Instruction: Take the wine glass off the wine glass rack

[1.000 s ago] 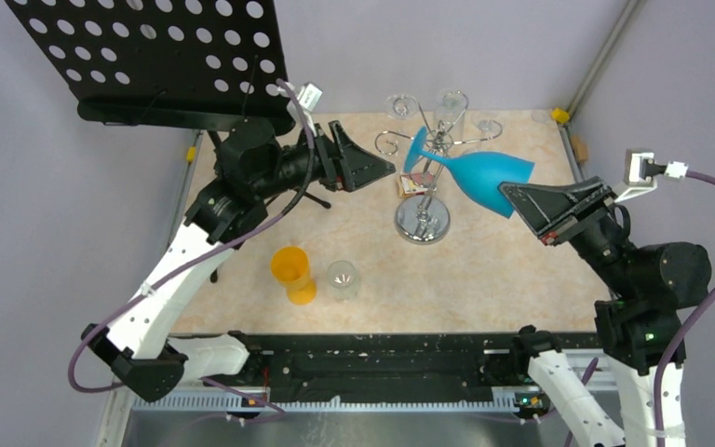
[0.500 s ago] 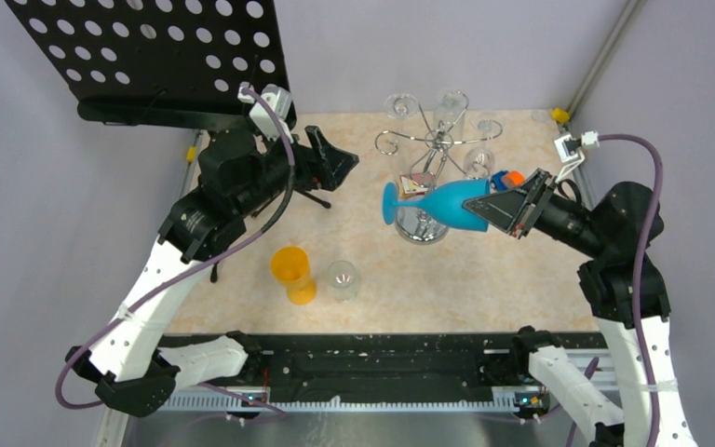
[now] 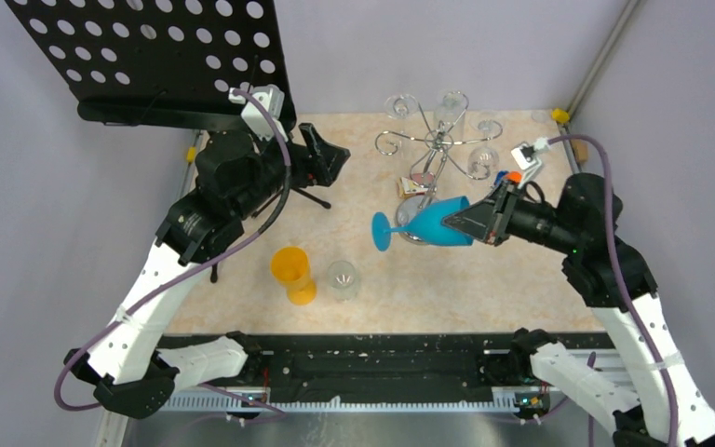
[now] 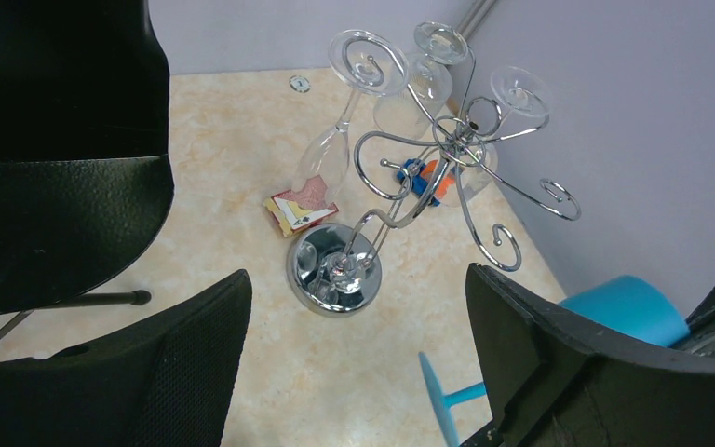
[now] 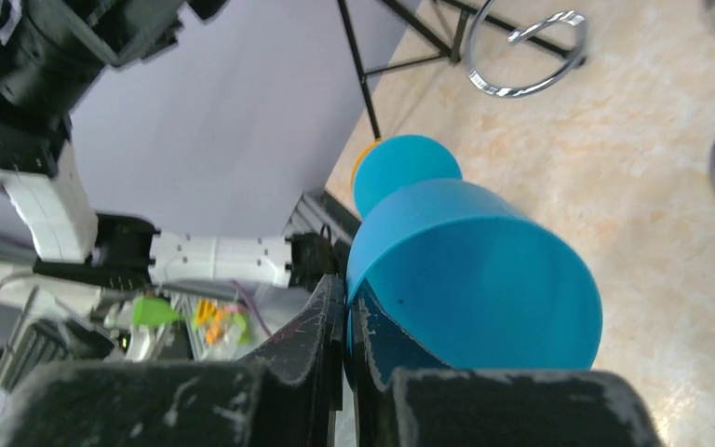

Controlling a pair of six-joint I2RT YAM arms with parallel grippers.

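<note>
In the overhead view, the right gripper [image 3: 458,222], right of centre, is clamped on the rim of the blue wine glass [image 3: 428,225]. The glass is held sideways, foot pointing left, and overlaps the disc base of the wine glass rack [image 3: 439,142]. The left gripper [image 3: 333,166], at upper left, is spread wide on nothing.

In the left wrist view, clear glasses [image 4: 330,149] hang on the rack at upper middle. The blue glass sits at lower right, apart from it.

In the right wrist view, the fingers [image 5: 317,326] pinch the bowl's rim at centre.

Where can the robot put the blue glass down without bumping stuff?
Best spot: the bare table front right, between the clear cup and the right arm. It's crowded at the back around the wine glass rack, and the orange cup sits front left.
</note>
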